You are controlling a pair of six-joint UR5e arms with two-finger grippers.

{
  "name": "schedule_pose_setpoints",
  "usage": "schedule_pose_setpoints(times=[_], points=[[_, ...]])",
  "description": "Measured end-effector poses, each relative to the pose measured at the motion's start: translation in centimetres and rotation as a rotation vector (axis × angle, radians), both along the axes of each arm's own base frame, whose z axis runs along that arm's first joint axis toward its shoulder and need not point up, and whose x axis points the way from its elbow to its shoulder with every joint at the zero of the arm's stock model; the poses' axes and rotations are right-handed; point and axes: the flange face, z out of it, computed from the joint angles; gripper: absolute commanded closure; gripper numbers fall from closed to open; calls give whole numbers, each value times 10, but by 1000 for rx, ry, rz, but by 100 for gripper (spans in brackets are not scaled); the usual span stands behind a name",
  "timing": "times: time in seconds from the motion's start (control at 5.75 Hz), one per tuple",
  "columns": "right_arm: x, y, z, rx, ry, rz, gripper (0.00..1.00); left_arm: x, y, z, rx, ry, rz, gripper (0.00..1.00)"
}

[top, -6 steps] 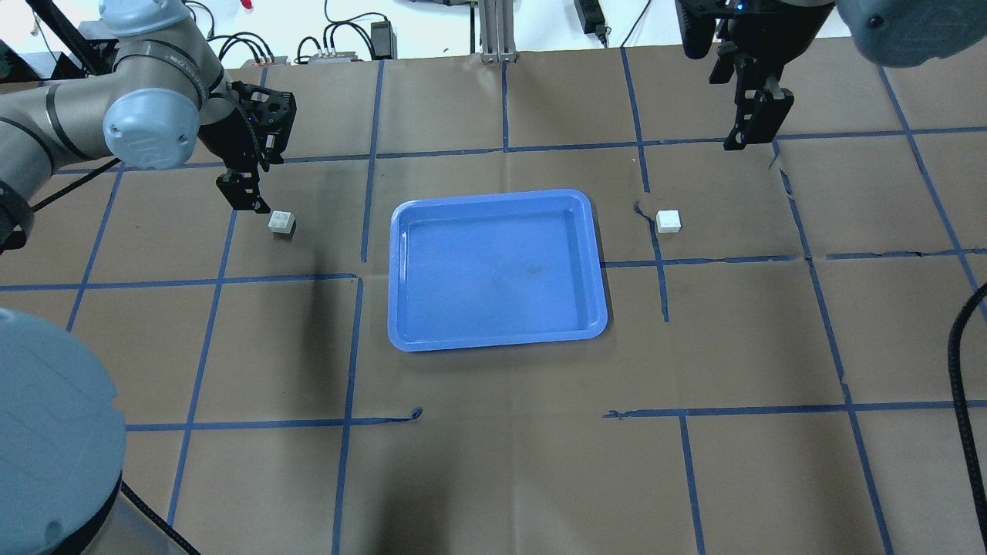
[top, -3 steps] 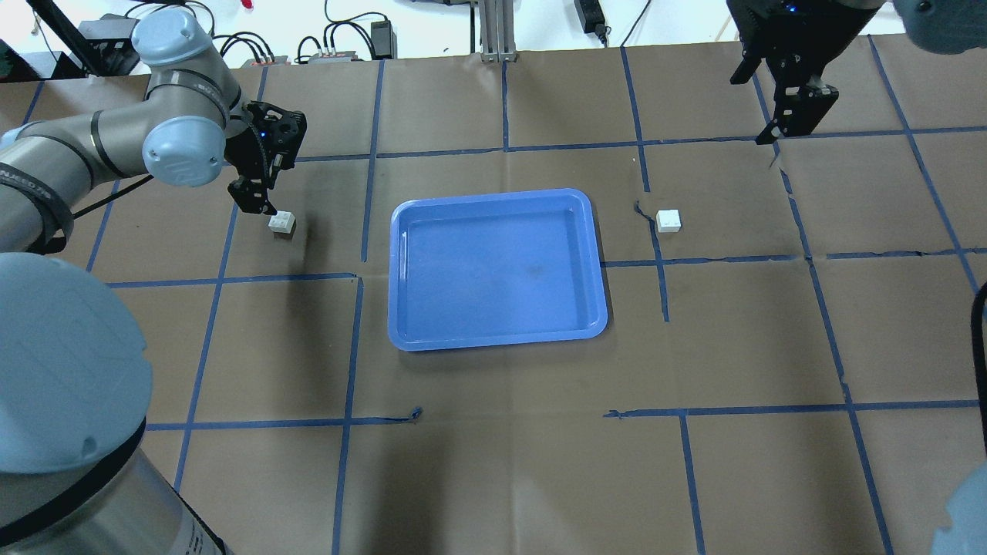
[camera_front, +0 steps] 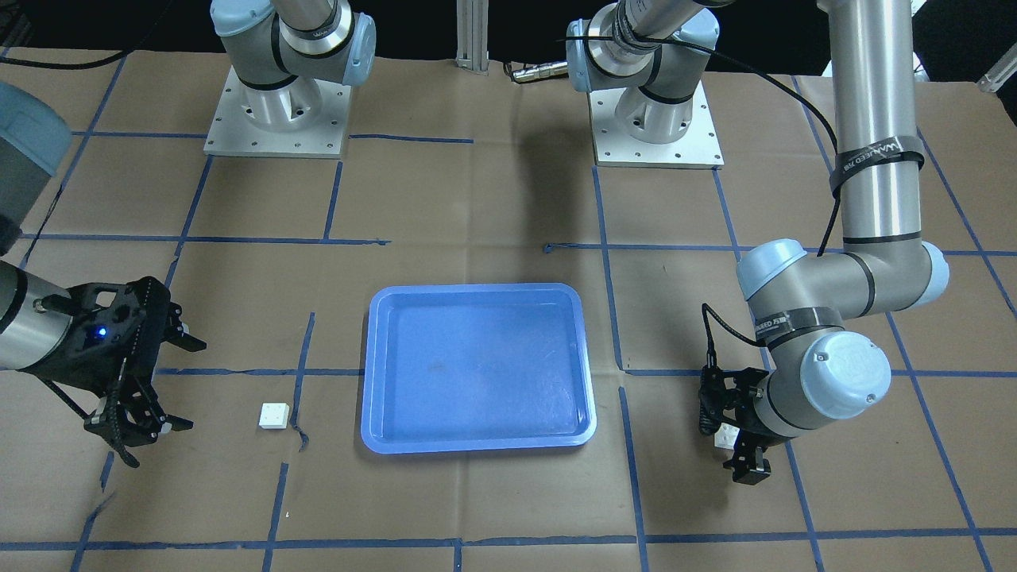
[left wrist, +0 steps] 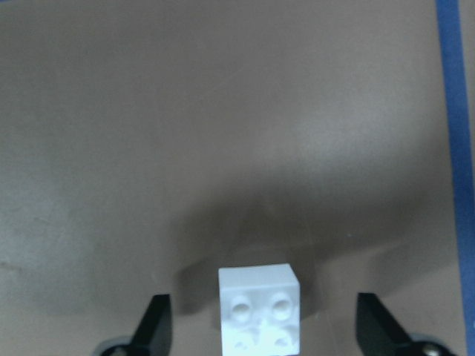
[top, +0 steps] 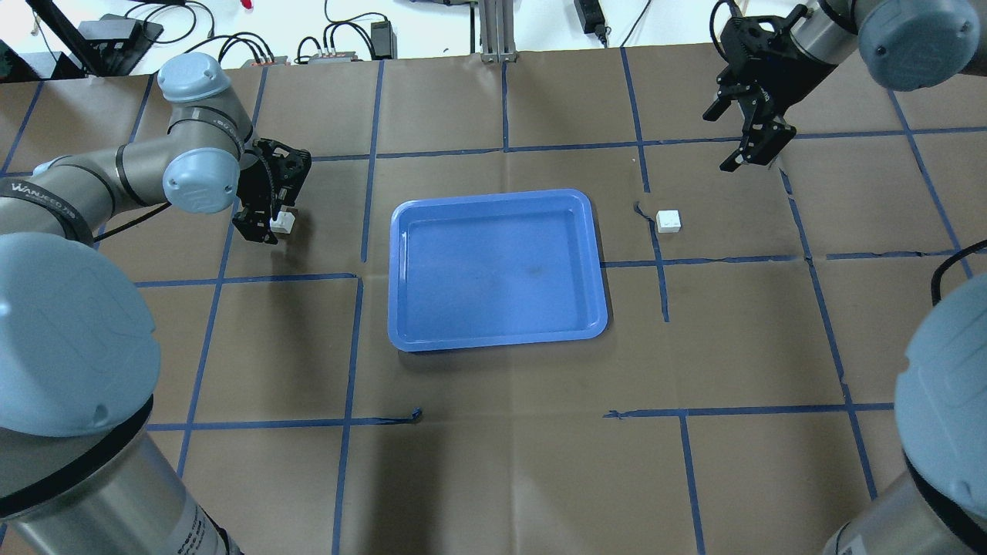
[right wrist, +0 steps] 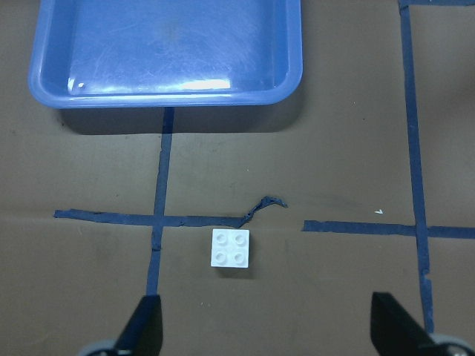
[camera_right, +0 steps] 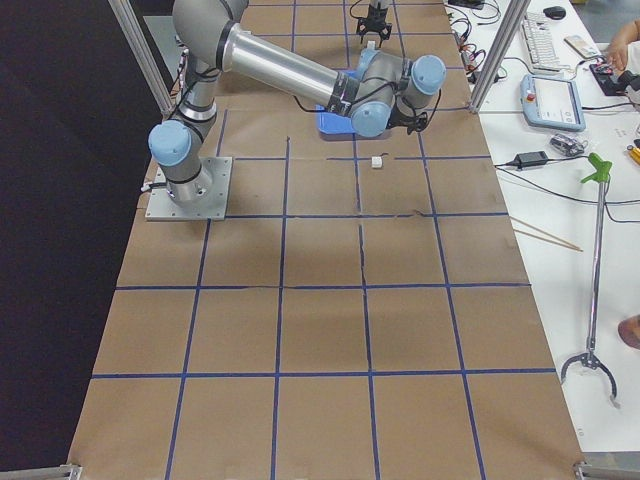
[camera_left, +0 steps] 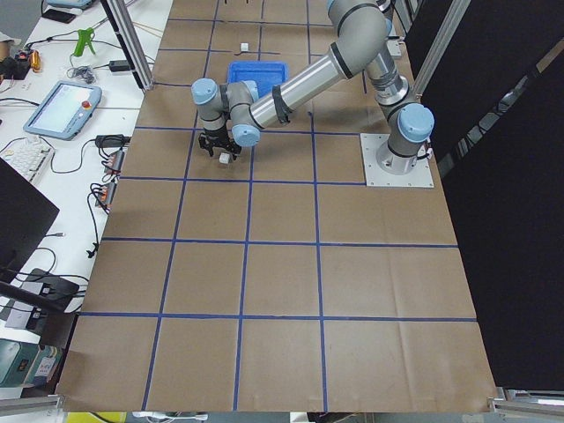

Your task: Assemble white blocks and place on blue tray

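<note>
One white block (top: pixel 283 223) lies on the table left of the blue tray (top: pixel 493 270). My left gripper (top: pixel 268 222) is open and low, with a finger on each side of this block; the left wrist view shows the block (left wrist: pixel 260 308) between the fingertips (left wrist: pixel 157 315), apart from both. The other white block (top: pixel 668 221) lies right of the tray. My right gripper (top: pixel 721 141) is open and empty, above and beyond it. The right wrist view shows that block (right wrist: pixel 231 247) below, ahead of the open gripper (right wrist: pixel 265 298), with the tray (right wrist: pixel 163 52) further on.
Brown paper with a grid of blue tape lines covers the table. A torn tape end (right wrist: pixel 263 204) curls up near the right block. Cables and power supplies (top: pixel 339 42) lie along the far edge. The arm bases (camera_front: pixel 274 111) stand on the robot's side.
My left gripper has come down from beside the left block to straddle it. My right gripper has turned and swung back left toward the right block. Blocks and tray have not moved.
</note>
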Motion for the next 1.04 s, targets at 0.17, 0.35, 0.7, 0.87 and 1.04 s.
schedule_pose_setpoints(times=[0.17,0.35,0.7,0.87,1.04], points=[[-3,-7,-28,17,-29,-10,0,0,1,1,0,-2,0,94],[-4,-8,-52,22,-40,-14,0,0,1,5,-7,-2,1,94],[1,9,-97,-7,-36,-31,0,-5,5,31,-13,-3,27,94],[3,19,-114,-29,-29,-46,0,-30,12,52,-4,4,73,94],[5,27,-125,-44,-25,-52,0,-89,21,72,-12,7,116,94]])
